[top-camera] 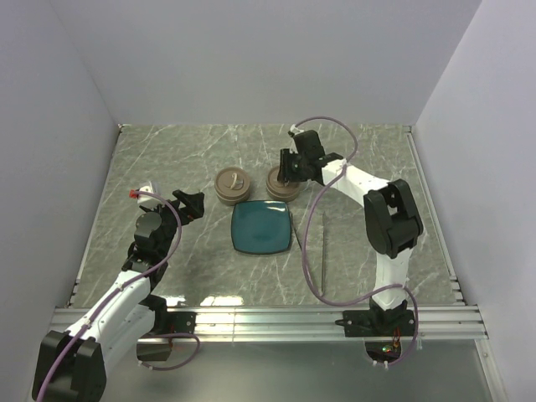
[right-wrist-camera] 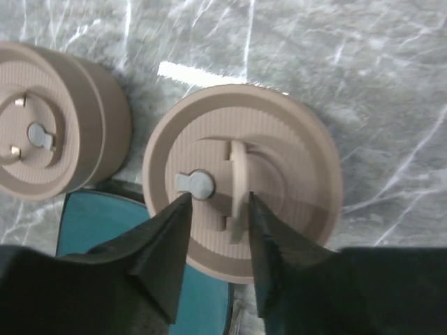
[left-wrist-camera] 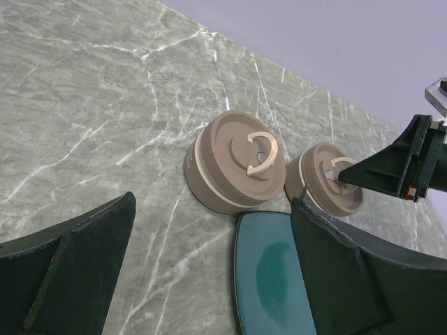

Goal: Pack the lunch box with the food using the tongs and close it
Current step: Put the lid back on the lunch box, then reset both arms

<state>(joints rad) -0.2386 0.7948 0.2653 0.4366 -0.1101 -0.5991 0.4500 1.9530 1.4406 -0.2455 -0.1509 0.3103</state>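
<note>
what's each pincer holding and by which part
Nothing. The right pincer straddles the upright handle on the right lid, jaws wider than it; the left pincer is open, empty.

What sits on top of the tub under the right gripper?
Its lid, with a raised handle standing between the open fingers of the right gripper. The lid covers the tub, so its contents cannot be seen.

Tan lunch box containers (top-camera: 232,185), teal plate (top-camera: 261,228), silvery tongs (top-camera: 322,251), white-veined grey-green table (top-camera: 167,159)
</note>
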